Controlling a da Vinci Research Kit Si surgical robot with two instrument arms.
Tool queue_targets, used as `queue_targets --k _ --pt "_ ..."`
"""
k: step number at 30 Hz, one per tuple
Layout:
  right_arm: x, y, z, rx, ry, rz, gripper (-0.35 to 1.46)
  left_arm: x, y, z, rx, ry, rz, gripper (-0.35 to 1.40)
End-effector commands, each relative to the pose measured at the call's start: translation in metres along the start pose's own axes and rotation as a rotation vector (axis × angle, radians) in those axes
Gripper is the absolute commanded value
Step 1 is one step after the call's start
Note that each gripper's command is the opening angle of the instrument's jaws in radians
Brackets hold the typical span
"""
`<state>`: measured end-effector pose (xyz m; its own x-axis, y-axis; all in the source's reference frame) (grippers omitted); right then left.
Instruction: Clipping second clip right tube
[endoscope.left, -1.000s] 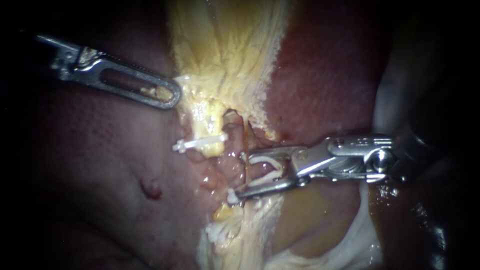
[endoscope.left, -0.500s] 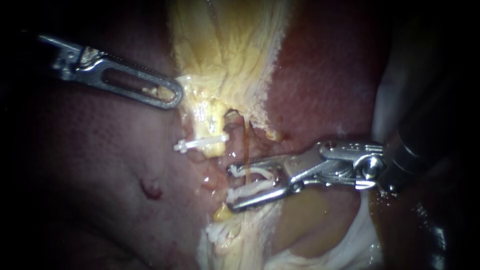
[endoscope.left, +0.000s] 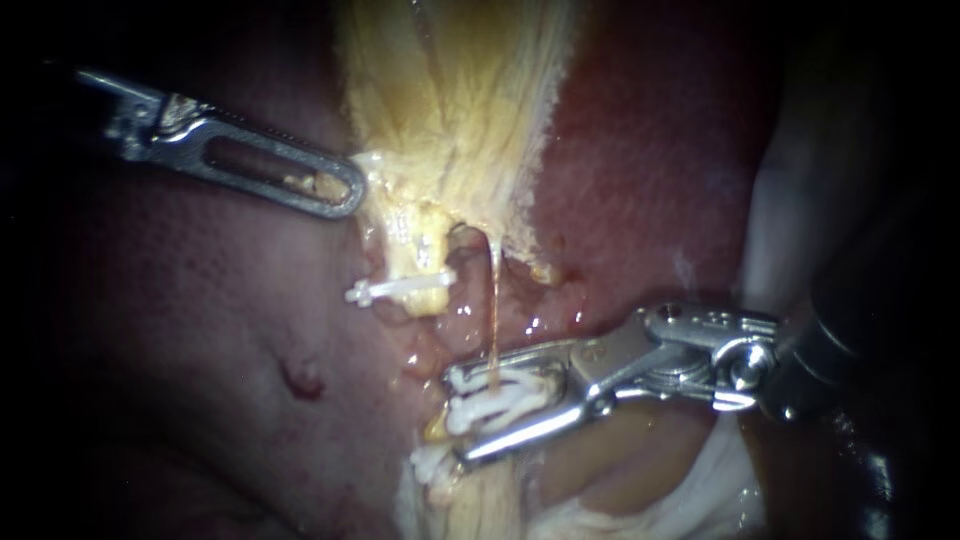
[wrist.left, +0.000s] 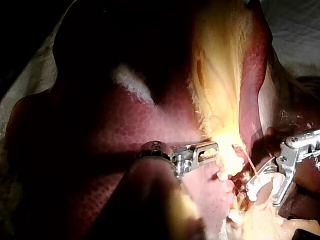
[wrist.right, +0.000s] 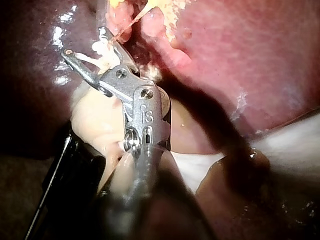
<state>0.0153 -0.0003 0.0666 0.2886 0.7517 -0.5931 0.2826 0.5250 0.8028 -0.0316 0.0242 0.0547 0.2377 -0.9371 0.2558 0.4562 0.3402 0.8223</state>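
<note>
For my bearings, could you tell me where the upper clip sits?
Endoscope view: the upper clip lies left of centre across yellow tissue, below the left tool and above the right tool, which holds a second clip.

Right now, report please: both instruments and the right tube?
Left instrument: jaws shut on yellow tissue. Right instrument: jaws hold unclosed clip, thin tube entering it. Another clip close by lower jaw.

A band of yellow fibrous tissue (endoscope.left: 450, 90) runs down the middle of the dark red liver (endoscope.left: 640, 150), a small dark-red spot (endoscope.left: 302, 378) marks the liver's paler lower left, and a white sheet (endoscope.left: 725, 480) lies along its lower right edge.
</note>
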Motion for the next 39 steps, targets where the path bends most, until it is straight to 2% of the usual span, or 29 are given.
queue_targets --k 1,10,18,39 --pt "0.0001 -0.0001 0.0000 0.003 -0.002 0.004 0.49 0.0000 0.0000 0.0000 0.000 0.000 0.000 -0.35" --pt "-0.0001 0.0002 -0.0004 0.010 -0.005 0.003 0.45 0.0000 0.0002 0.0001 0.001 0.000 0.001 -0.35" --pt "-0.0002 0.0005 -0.0015 0.000 0.000 0.004 0.34 0.0000 0.0002 0.0001 0.000 0.000 0.001 -0.35" --pt "-0.0002 0.0007 -0.0028 -0.011 0.007 0.006 -0.35 0.0000 0.0003 0.0002 0.000 0.000 0.001 -0.35"
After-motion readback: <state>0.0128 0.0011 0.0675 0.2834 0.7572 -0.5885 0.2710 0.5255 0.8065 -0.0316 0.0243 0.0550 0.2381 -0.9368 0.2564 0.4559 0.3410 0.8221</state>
